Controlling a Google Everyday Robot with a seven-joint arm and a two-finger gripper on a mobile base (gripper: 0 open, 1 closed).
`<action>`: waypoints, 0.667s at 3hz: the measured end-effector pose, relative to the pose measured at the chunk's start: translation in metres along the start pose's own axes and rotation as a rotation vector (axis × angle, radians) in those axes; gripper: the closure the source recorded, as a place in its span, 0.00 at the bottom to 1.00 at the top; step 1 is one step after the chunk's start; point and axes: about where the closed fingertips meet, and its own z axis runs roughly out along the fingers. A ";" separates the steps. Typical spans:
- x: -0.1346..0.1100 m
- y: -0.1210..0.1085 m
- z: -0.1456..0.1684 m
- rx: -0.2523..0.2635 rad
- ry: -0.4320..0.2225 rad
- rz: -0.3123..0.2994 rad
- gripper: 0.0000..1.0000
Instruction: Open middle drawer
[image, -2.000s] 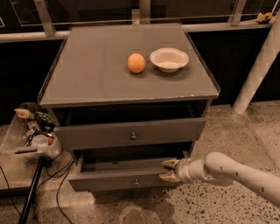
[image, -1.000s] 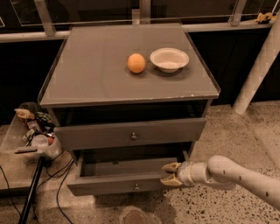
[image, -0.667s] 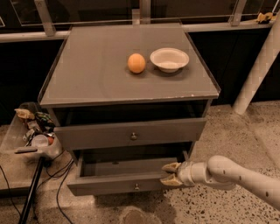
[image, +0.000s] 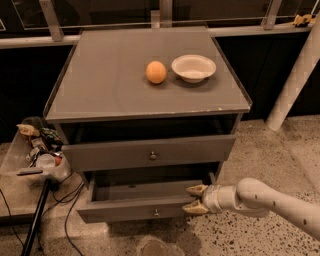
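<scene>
The middle drawer (image: 125, 210) is the lower grey front with a small round knob (image: 156, 212). It stands pulled out from the cabinet, and its dark inside shows behind the panel. My gripper (image: 195, 199) is at the right end of that front panel. One fingertip (image: 196, 190) is over the drawer's inside and the other is in front of the panel face, so the fingers close around the panel. My white arm (image: 270, 200) reaches in from the lower right.
The grey drawer front above (image: 150, 150), also with a knob, sits slightly forward under the cabinet top (image: 100, 85). An orange (image: 156, 72) and a white bowl (image: 193, 67) stand on the top. A bin of clutter (image: 37, 150) and cables are at the left. A white post (image: 295, 80) is at the right.
The middle drawer has slid further out toward the camera since two seconds ago, with my gripper moving along with it. Over the last second nothing has visibly shifted.
</scene>
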 end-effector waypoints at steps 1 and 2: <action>0.000 0.000 0.000 0.000 0.000 0.000 0.62; 0.004 0.006 -0.003 -0.002 -0.004 0.010 0.85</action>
